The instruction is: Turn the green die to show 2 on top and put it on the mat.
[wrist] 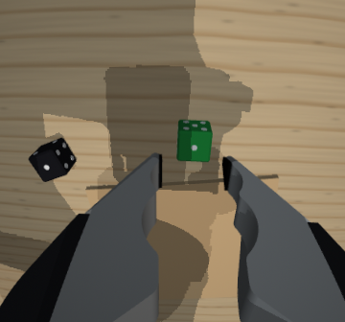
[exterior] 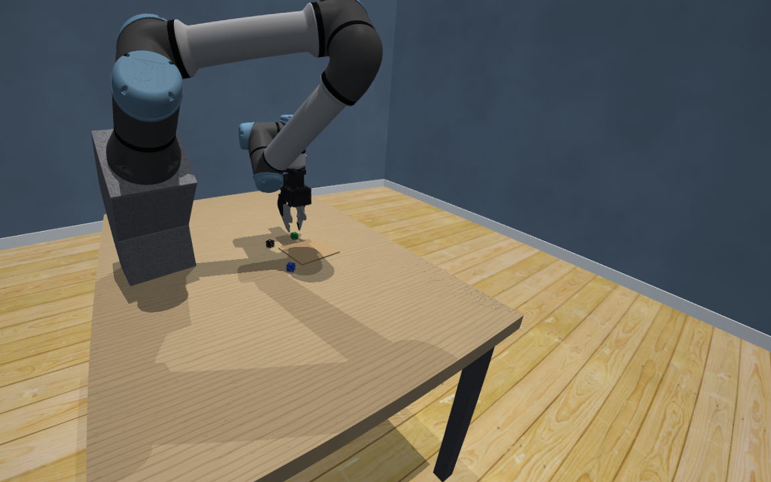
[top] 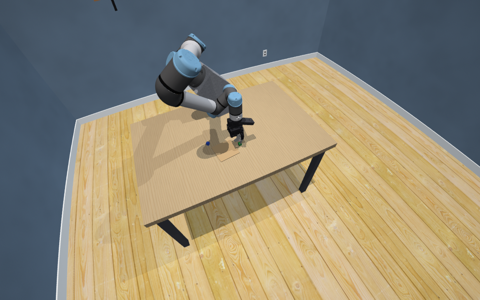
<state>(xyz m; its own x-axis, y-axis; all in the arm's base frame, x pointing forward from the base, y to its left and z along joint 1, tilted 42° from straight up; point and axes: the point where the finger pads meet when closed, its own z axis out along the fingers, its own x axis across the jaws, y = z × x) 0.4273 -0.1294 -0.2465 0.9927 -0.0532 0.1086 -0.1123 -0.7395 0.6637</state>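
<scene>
The wooden table [exterior: 340, 335] carries a mat [exterior: 315, 252] and three dice.

You can't read pips on the blue die [exterior: 290, 266] from exterior view; too small. In top view the black die is hidden behind the gripper [top: 237, 138].

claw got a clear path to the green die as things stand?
Probably yes. The claw is empty, its fingers partly apart, a little wider than the green die, which sits just ahead of the tips, off the mat. Nothing lies between them; the black die is well off to the side.
</scene>
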